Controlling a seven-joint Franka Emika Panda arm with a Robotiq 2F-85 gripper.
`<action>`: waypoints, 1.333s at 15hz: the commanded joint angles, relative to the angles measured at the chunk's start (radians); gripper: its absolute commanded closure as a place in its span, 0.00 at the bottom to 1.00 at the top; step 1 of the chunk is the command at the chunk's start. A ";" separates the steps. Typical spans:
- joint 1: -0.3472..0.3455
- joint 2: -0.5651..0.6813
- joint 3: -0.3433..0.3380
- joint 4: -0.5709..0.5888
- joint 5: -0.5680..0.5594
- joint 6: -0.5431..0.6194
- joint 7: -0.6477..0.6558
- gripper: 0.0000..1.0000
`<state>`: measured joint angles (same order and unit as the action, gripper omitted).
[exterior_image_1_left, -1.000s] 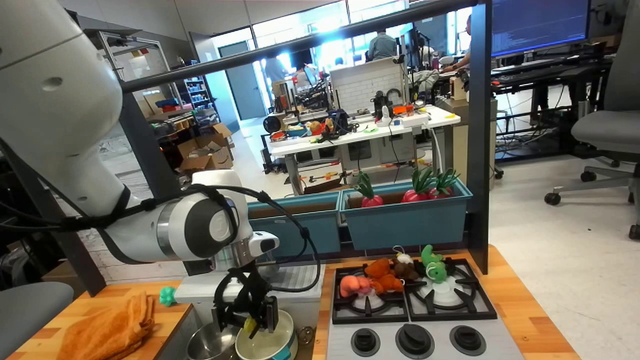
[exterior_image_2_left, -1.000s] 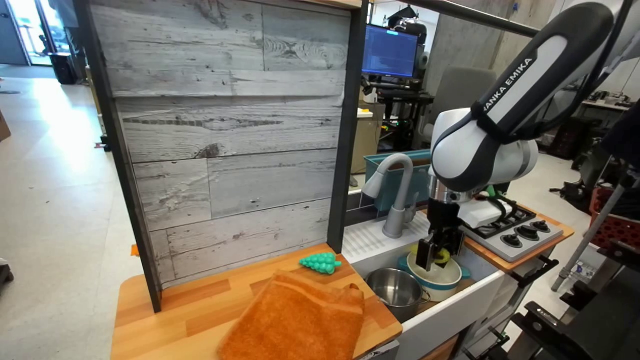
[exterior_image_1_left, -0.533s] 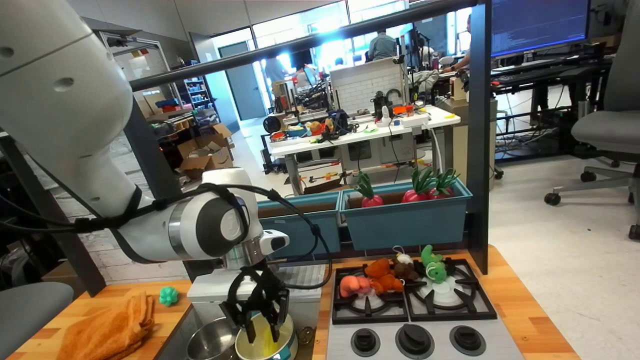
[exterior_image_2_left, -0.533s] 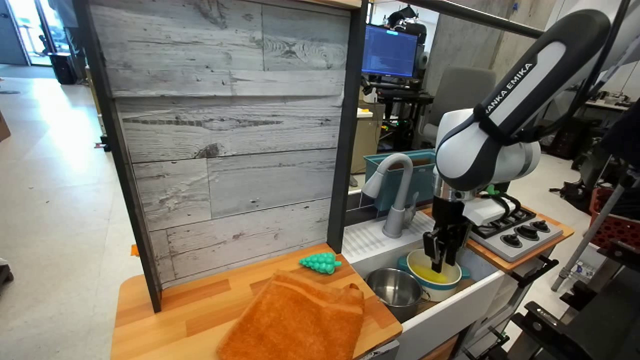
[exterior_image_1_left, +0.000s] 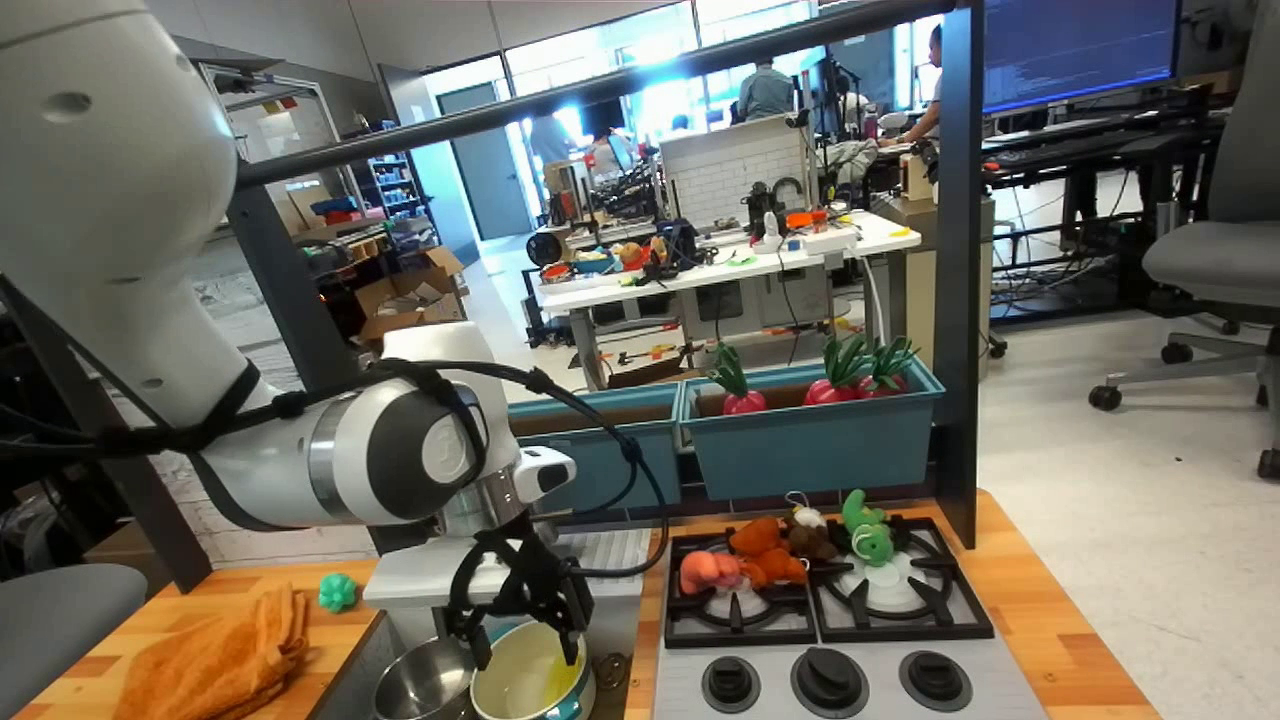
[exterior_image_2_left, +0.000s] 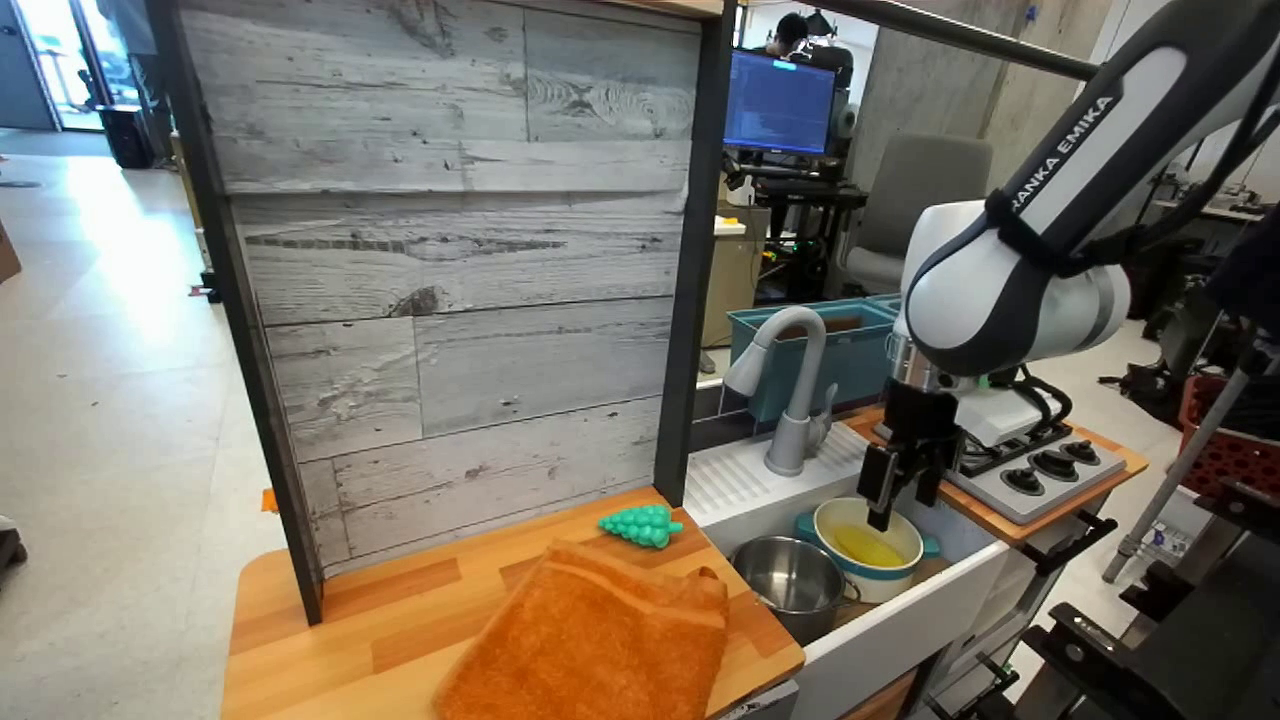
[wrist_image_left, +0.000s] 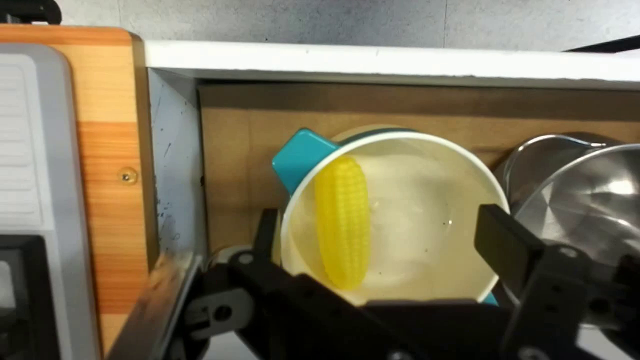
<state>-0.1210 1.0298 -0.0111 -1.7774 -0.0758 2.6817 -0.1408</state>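
My gripper (wrist_image_left: 382, 235) stands open above a cream pot (wrist_image_left: 415, 225) with teal handles, and its fingers hold nothing. A yellow corn cob (wrist_image_left: 344, 222) lies inside that pot, along the wall on the stove side, below the gap between the fingers. In both exterior views the gripper (exterior_image_1_left: 526, 648) hangs over the pot (exterior_image_2_left: 880, 573), apart from the corn (exterior_image_2_left: 866, 546). Beside the cream pot sits a steel pot (wrist_image_left: 590, 215), partly hidden by a finger in the wrist view.
The sink's white front wall (wrist_image_left: 375, 55) runs along the pots. A grey faucet (exterior_image_2_left: 797, 400) rises behind. Several plush toys (exterior_image_1_left: 765, 545) lie on the stove (exterior_image_1_left: 830, 660). An orange towel (exterior_image_2_left: 600, 640) and a green toy (exterior_image_2_left: 640, 525) rest on the wooden counter. Teal planters (exterior_image_1_left: 815, 450) stand at the back.
The gripper has opened and let go of the yellow corn, which now lies in the cream pot. The gripper has shifted somewhat toward the stove.
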 joint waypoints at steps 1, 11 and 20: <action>-0.034 -0.175 0.012 -0.241 -0.001 0.194 -0.034 0.00; -0.349 -0.412 0.329 -0.541 0.107 0.359 -0.235 0.00; -0.244 -0.389 0.303 -0.582 0.020 0.427 -0.227 0.00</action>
<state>-0.4247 0.6771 0.2998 -2.3155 -0.0101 3.0605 -0.3731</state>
